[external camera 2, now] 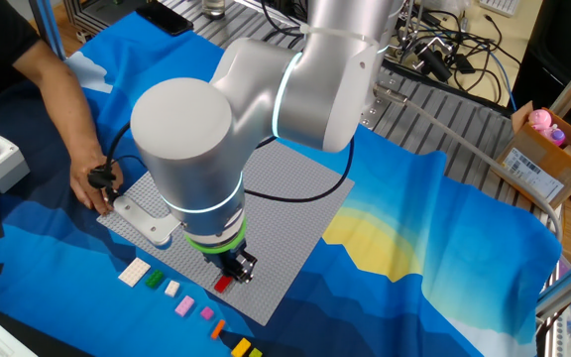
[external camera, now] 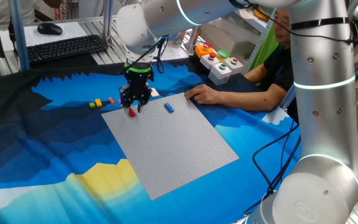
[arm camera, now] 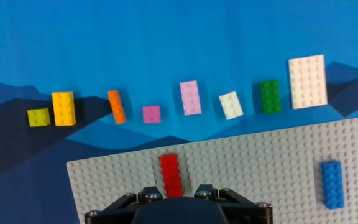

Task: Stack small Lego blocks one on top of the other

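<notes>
No brand or readable writing can be made out in any view.

In the hand view, a red brick [arm camera: 171, 175] is seen lying flat on the grey baseplate [arm camera: 260, 168], close to its far edge, just ahead of the gripper [arm camera: 178, 194]. Only the gripper's black body is shown at the bottom of that view, and the fingertips are hidden, so it cannot be told whether the fingers are parted or pressed together. A blue brick [arm camera: 332, 183] is seen on the baseplate at about 3 o'clock from the red one, well apart from it.

Beyond the baseplate, a row of loose bricks is laid on the blue cloth [arm camera: 166, 37], running from 9 o'clock to 3 o'clock: a lime brick [arm camera: 38, 117] touching a yellow brick [arm camera: 63, 108], an orange brick [arm camera: 116, 106], a small pink brick [arm camera: 151, 114], a longer pink brick [arm camera: 190, 98], a small white brick [arm camera: 231, 105], a green brick [arm camera: 269, 96] and a large white brick [arm camera: 307, 81].

This full row is not shown in one fixed view, where the lime, yellow and orange bricks are visible beside the arm. There, a person's hand [external camera: 202, 95] is seen resting at the baseplate's edge, with a keyboard [external camera: 66, 48] and a button box [external camera: 219, 64] behind.
</notes>
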You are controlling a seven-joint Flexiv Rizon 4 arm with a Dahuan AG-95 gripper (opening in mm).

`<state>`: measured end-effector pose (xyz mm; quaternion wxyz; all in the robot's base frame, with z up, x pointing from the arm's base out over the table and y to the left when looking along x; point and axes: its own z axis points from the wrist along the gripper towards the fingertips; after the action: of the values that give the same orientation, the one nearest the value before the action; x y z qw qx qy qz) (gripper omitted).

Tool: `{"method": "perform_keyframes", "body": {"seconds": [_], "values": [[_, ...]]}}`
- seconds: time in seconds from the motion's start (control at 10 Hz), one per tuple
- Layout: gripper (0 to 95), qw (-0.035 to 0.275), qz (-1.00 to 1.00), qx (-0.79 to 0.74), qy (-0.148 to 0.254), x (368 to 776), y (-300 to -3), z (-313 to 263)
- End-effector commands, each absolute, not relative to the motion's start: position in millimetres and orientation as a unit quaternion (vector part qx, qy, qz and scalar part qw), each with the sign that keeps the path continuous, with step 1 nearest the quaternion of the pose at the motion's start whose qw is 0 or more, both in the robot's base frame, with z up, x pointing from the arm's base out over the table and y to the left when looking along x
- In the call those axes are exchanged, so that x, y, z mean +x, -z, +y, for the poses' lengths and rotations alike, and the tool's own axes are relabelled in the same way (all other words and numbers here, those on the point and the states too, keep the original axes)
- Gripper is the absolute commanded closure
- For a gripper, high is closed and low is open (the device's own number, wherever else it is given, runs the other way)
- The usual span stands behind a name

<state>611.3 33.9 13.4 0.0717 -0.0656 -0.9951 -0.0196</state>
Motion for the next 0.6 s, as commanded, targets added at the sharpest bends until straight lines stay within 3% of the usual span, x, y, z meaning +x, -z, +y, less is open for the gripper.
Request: {"method": "perform_keyframes", "body": {"seconds": [0.1,0.6], "values": [[76.0,0.071,-0.995,-0.065,0.019,611.4,-13.1,33.8],[76.0,0.064,-0.997,-0.05,0.015,610.9,-12.8,33.9]]}}
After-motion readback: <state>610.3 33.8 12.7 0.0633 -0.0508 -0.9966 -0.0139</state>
